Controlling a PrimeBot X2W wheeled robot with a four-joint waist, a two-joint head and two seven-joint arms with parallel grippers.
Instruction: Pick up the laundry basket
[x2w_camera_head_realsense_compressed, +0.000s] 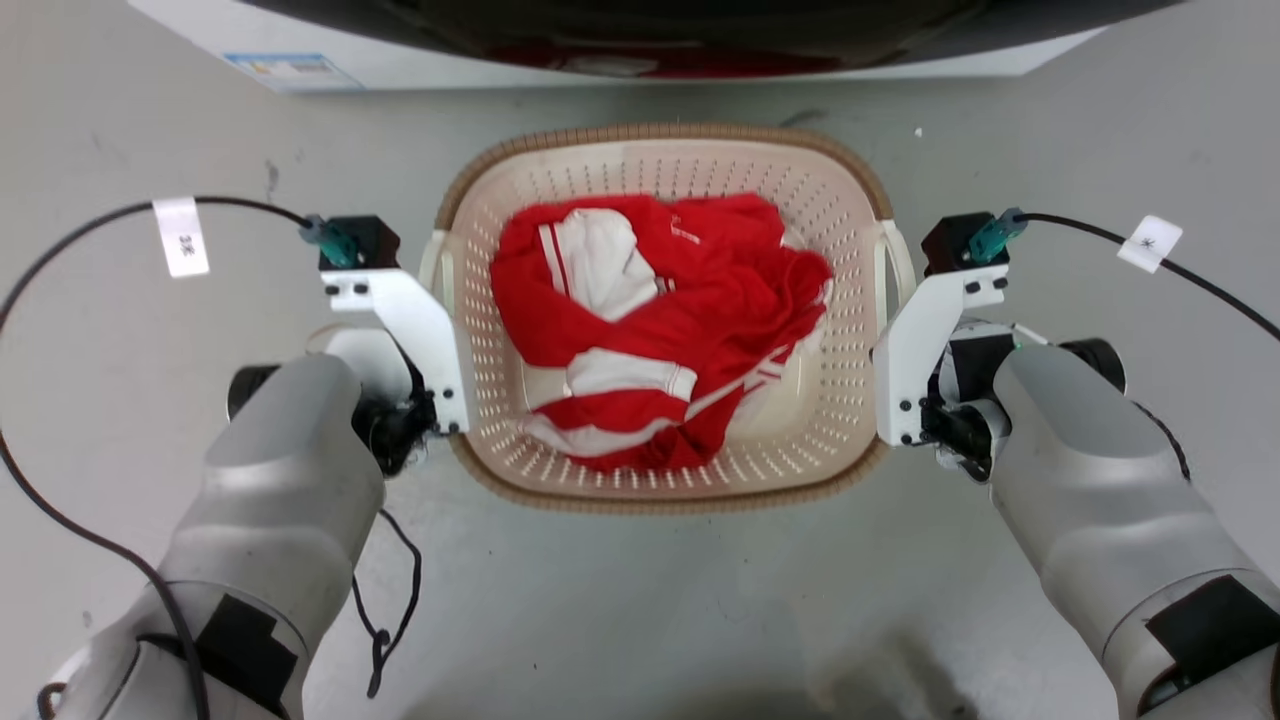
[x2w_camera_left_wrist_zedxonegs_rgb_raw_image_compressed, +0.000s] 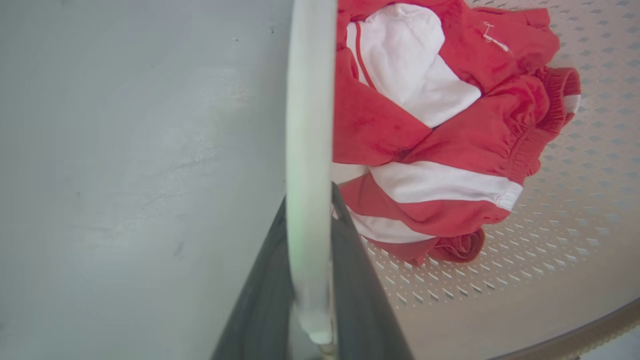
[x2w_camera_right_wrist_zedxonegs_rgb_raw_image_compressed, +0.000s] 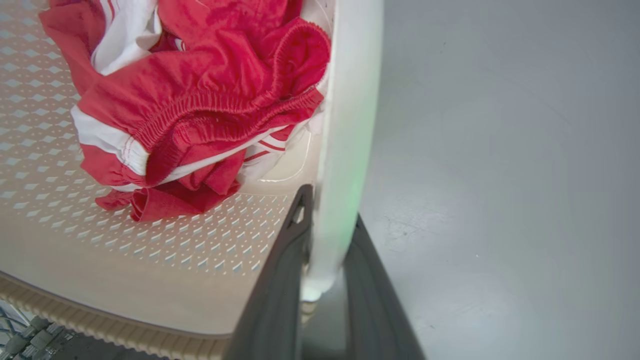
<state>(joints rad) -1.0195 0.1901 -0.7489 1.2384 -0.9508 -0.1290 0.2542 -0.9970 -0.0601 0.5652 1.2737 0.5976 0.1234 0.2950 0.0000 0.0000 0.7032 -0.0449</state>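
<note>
The laundry basket (x2w_camera_head_realsense_compressed: 660, 133), cream and perforated with a brown woven-look rim, is in the middle of the head view and holds a crumpled red and white garment (x2w_camera_head_realsense_compressed: 660, 330). My left gripper (x2w_camera_left_wrist_zedxonegs_rgb_raw_image_compressed: 309, 195) is shut on the basket's white left handle (x2w_camera_left_wrist_zedxonegs_rgb_raw_image_compressed: 310, 100), one dark finger on each side of it. My right gripper (x2w_camera_right_wrist_zedxonegs_rgb_raw_image_compressed: 330, 205) is shut the same way on the white right handle (x2w_camera_right_wrist_zedxonegs_rgb_raw_image_compressed: 350, 100). In the head view both wrists flank the basket, at its left handle (x2w_camera_head_realsense_compressed: 437, 262) and right handle (x2w_camera_head_realsense_compressed: 897, 262); the fingers are hidden under the white wrist brackets. Whether the basket touches the floor I cannot tell.
A white washer (x2w_camera_head_realsense_compressed: 640, 40) with a dark opening stands just beyond the basket's far rim. Grey floor (x2w_camera_head_realsense_compressed: 640, 600) lies all around. Black cables (x2w_camera_head_realsense_compressed: 60, 260) (x2w_camera_head_realsense_compressed: 1200, 280) loop from both wrists out to the sides.
</note>
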